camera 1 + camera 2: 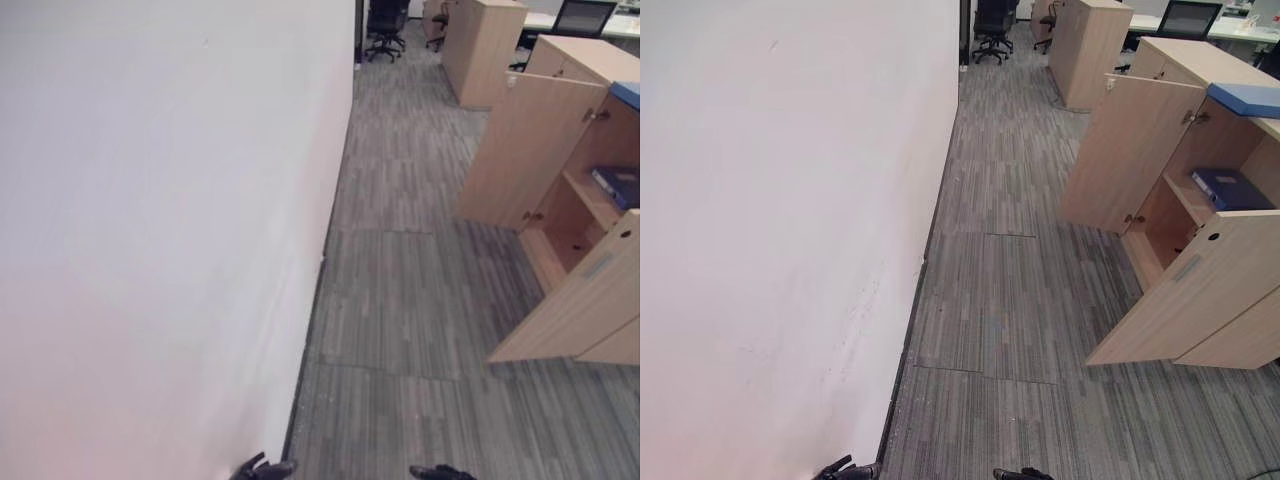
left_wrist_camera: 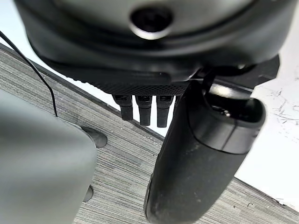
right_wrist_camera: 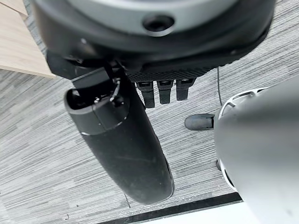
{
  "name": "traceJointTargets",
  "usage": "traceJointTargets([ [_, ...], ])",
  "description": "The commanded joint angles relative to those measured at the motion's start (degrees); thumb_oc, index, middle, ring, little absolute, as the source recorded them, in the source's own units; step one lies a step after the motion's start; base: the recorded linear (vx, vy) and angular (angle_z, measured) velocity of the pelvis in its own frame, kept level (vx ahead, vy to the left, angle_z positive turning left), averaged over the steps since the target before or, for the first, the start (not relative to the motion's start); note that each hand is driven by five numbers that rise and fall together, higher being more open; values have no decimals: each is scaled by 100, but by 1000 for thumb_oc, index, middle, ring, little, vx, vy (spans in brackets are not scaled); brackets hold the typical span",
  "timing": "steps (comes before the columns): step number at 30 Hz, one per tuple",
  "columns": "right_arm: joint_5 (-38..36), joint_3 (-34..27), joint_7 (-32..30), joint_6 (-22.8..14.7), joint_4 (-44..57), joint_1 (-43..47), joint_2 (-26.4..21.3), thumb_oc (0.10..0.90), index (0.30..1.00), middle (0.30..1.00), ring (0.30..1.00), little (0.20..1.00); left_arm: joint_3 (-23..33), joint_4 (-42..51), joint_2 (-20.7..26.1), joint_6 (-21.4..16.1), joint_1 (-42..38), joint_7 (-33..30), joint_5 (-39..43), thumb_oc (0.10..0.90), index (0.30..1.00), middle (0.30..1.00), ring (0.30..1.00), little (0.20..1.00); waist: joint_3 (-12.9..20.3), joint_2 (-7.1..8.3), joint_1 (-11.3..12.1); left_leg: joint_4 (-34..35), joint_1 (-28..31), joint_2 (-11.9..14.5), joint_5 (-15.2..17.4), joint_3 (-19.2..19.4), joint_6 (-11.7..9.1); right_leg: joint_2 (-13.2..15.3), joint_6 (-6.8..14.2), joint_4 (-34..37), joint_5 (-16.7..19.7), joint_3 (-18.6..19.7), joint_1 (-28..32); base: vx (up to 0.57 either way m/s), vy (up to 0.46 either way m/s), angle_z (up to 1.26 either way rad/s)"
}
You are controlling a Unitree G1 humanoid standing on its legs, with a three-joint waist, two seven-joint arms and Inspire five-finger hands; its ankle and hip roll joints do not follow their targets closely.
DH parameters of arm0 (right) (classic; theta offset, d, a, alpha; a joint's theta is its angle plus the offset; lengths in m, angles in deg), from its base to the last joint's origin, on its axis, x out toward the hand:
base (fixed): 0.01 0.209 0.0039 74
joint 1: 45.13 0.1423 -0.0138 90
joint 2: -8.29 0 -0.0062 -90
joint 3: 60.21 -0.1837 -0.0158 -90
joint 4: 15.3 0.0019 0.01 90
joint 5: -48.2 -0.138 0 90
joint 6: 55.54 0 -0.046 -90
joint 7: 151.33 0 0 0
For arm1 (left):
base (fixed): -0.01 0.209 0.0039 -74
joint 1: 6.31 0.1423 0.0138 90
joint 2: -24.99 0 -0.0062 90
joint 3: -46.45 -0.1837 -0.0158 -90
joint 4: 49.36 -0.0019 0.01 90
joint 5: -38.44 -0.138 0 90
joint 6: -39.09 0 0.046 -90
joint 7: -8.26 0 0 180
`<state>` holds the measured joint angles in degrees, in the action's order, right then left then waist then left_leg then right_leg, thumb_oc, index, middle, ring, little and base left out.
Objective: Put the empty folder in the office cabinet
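A light wooden office cabinet (image 1: 1200,270) stands at the right with both doors swung open. On its inner shelf lies a dark blue folder (image 1: 1228,187); another blue folder (image 1: 1246,99) rests on the cabinet's top. My left hand (image 1: 262,468) hangs at the bottom edge beside the wall, and my right hand (image 1: 440,472) hangs low a little to the right of it. In the wrist views the left hand (image 2: 196,154) and the right hand (image 3: 121,140) have straight, relaxed fingers and hold nothing above the carpet.
A long white wall (image 1: 160,220) runs along the left. Grey striped carpet (image 1: 410,260) forms an aisle between the wall and the cabinets. More wooden cabinets (image 1: 482,48) and black office chairs (image 1: 386,26) stand at the far end.
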<state>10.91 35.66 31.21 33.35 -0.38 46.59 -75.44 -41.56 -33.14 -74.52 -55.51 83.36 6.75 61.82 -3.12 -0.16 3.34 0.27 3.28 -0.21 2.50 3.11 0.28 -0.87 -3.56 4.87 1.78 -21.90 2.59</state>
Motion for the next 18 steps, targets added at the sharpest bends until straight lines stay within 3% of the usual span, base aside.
traceJointTargets([
  [1,-195,-166,75,-116,-251,227,62,800,900,900,900,900,40,-553,408,-150,558,-156,258,800,900,900,900,900,-71,238,249,473,308,209,21,-160,-394,855,1062,13,73,86,318,0,0,0],
  [18,-32,-139,127,30,-273,272,-65,800,900,900,900,900,-158,-696,492,-56,532,-164,-263,800,900,900,900,900,-110,174,190,473,348,253,18,-160,-427,809,991,13,11,56,370,6,-15,0],
])
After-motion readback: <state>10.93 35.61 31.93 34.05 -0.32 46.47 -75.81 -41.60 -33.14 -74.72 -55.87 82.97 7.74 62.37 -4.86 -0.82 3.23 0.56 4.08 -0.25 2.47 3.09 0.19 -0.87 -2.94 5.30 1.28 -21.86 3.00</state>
